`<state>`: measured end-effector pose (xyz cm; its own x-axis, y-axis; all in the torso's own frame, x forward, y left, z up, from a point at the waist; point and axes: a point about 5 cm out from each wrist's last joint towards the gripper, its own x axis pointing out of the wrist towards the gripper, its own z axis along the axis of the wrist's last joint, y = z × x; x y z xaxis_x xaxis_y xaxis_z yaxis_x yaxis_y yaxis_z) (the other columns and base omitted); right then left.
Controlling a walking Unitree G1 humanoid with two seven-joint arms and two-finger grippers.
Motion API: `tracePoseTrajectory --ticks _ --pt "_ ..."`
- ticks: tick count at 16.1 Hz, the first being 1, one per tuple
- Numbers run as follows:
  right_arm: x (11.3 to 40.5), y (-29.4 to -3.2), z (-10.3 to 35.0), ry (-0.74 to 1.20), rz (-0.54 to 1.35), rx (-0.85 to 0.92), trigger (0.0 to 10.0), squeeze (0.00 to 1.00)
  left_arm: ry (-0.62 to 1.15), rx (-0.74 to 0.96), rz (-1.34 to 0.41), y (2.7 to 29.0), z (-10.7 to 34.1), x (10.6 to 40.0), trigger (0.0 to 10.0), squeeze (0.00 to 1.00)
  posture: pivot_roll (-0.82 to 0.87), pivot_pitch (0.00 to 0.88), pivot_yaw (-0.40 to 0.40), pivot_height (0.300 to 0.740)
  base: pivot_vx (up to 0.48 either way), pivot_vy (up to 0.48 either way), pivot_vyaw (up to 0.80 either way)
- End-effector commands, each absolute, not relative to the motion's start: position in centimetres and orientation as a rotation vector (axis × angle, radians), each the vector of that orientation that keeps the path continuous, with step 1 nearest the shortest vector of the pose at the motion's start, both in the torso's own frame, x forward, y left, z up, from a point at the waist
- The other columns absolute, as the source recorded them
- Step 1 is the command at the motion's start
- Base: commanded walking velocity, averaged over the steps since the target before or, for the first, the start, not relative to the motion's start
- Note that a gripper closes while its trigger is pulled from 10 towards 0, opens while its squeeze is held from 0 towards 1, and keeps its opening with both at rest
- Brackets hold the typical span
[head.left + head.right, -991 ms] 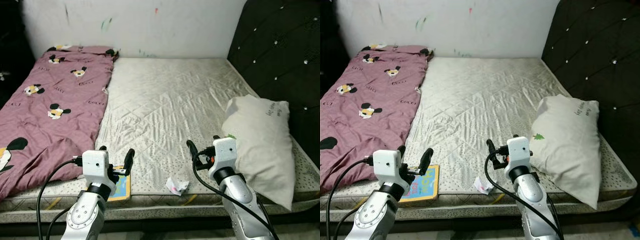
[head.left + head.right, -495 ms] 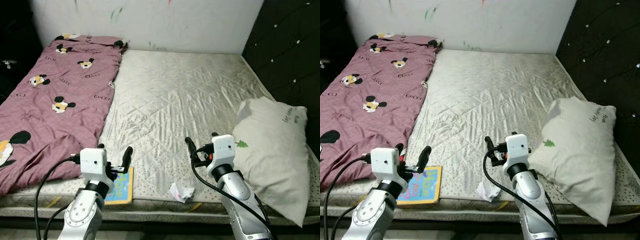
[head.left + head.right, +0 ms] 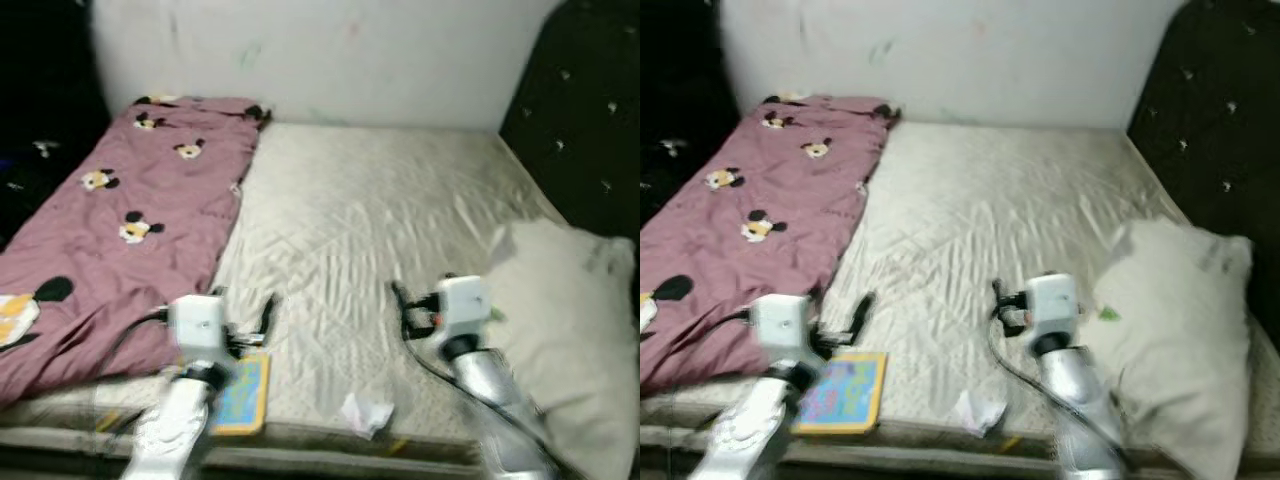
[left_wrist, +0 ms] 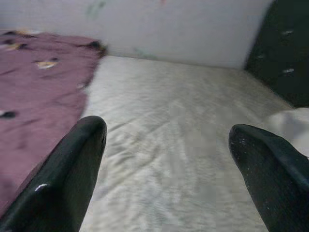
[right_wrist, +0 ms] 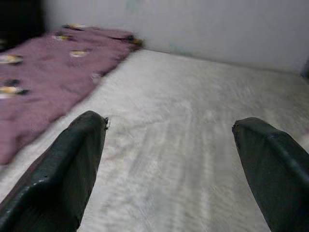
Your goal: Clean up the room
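Note:
A bed takes up the blurred head views, its pale quilted mattress bare in the middle. A colourful picture book and a crumpled white paper lie at its front edge. My left gripper hovers open well above the bed. My right gripper is open over the mattress, beside the pillow and behind the paper. In the left wrist view the left gripper has its black fingers wide apart over the mattress. The right wrist view has the right gripper spread the same way, with nothing held.
A pink blanket with cartoon mouse prints covers the bed's left side. A white pillow lies at the right front, against the dark tufted headboard. A white wall stands behind the bed.
The whole picture has shifted and blurred, so the camera is moving. Both arms have moved a little, fingers still spread. Book, paper and pillow lie where they were.

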<state>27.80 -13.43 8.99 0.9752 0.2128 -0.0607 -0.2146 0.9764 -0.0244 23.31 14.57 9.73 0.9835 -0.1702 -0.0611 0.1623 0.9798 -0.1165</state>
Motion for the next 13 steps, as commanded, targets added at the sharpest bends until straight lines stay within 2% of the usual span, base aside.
tracePoseTrajectory --ticks 1,5,8,9,10,12,13 --pt "28.0 -13.9 9.4 0.045 0.206 -0.043 10.0 0.0 0.069 -0.127 -0.186 14.1 9.8 23.4 10.0 0.0 0.03 0.0 -0.031 0.74 0.356 0.0 0.0" --pt "28.0 -14.3 9.5 0.022 0.169 -0.049 10.0 0.0 0.074 -0.108 -0.118 14.8 9.5 23.5 10.0 0.0 0.02 0.0 -0.002 0.74 0.061 0.0 0.0" --pt "27.6 -15.4 9.3 0.023 0.096 -0.04 10.0 0.0 0.069 -0.018 0.057 16.6 9.9 23.6 10.0 0.0 0.01 0.0 0.034 0.74 0.0 0.0 0.0" --pt "27.2 -15.7 9.2 0.024 0.081 -0.037 10.0 0.0 0.097 0.037 0.131 17.5 9.8 23.3 10.0 0.0 0.01 0.0 0.037 0.74 0.0 0.0 -0.72" --pt "27.0 -15.8 9.2 0.024 0.08 -0.039 10.0 0.0 0.115 0.047 0.124 17.9 9.6 22.9 10.0 0.0 0.01 0.0 0.037 0.74 0.0 0.0 -0.8" --pt "26.8 -16.0 9.5 0.021 0.094 -0.048 10.0 0.0 0.072 -0.007 0.017 18.2 9.5 22.1 10.0 0.0 0.02 0.0 0.014 0.74 0.0 0.0 0.0" --pt "26.9 -16.1 9.8 0.018 0.118 -0.062 10.0 0.0 0.074 0.054 0.074 18.6 9.4 21.7 10.0 0.0 0.03 0.0 -0.01 0.74 0.0 0.0 0.0"
